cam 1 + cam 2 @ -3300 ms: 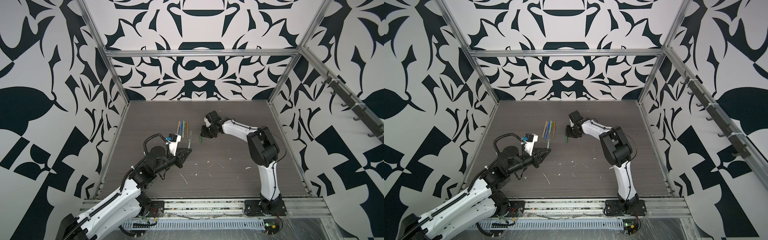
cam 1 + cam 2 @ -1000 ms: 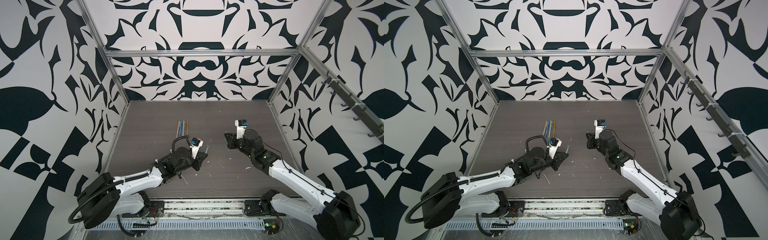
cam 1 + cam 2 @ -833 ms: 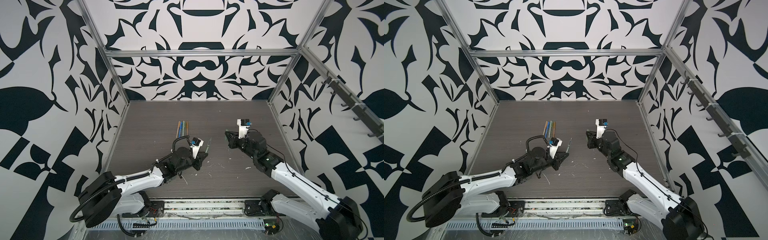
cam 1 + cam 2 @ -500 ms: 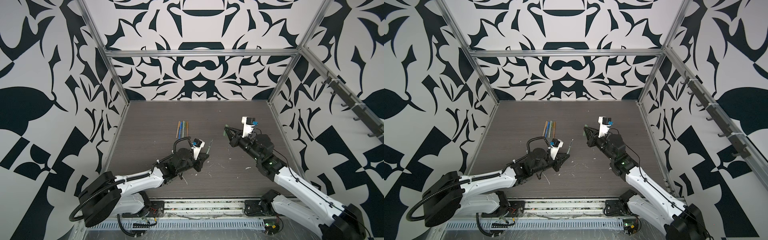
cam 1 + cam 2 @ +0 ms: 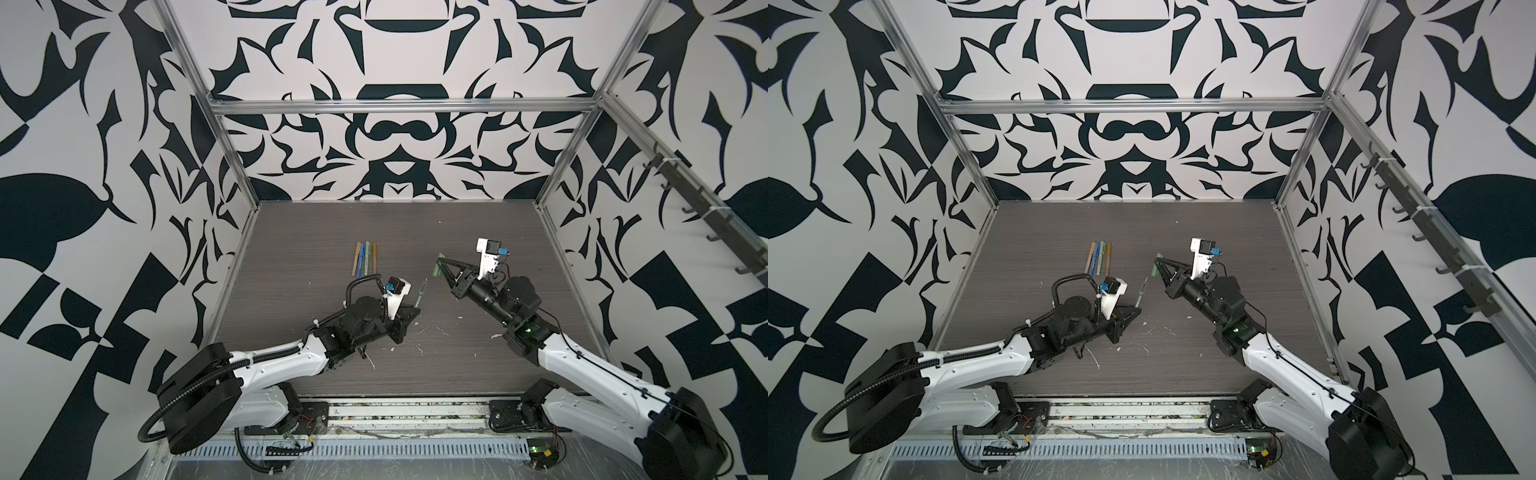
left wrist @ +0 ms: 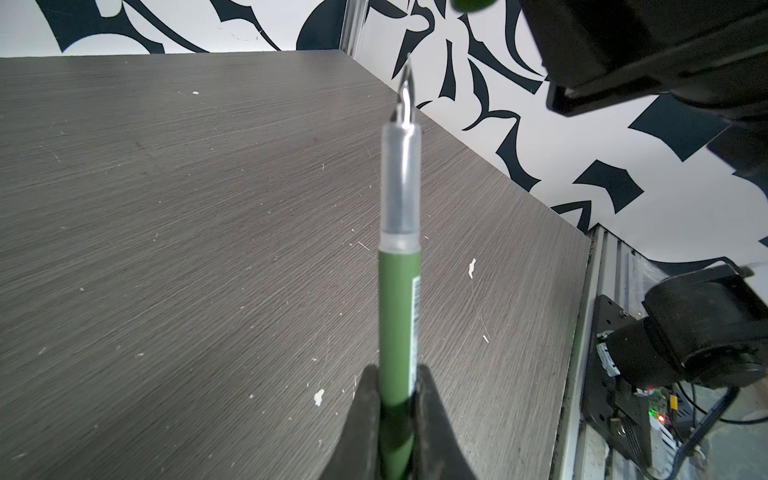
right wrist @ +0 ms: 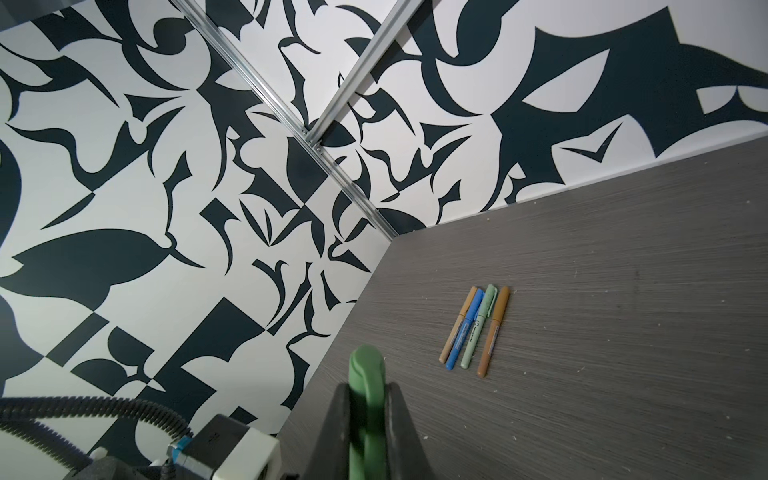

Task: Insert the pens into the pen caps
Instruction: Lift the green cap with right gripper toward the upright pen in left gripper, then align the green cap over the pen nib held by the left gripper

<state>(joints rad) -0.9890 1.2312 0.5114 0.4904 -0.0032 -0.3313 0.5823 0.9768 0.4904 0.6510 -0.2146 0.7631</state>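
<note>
My left gripper (image 5: 417, 306) (image 6: 397, 388) is shut on the lower barrel of a dark green pen (image 5: 422, 293) (image 6: 398, 299). Its clear front section and narrow tip (image 6: 405, 89) point up and away from the fingers. My right gripper (image 5: 439, 266) (image 7: 368, 401) is shut on a dark green pen cap (image 5: 435, 271) (image 7: 366, 374), held above the table. In both top views the cap (image 5: 1156, 269) hangs just up and right of the pen's tip (image 5: 1145, 282), a small gap apart. Several other pens (image 5: 365, 264) (image 7: 476, 328) lie side by side on the table, capped.
The dark wood-grain table (image 5: 478, 232) carries white flecks near the front middle (image 5: 440, 330). Patterned walls with metal frame posts (image 5: 232, 166) close it in on three sides. The left wrist camera housing (image 7: 232, 453) sits off to the left of the cap.
My right gripper has risen and swung a little right with the green cap, nearer the pen's tip. The left gripper with the pen has moved right and a little lower.
</note>
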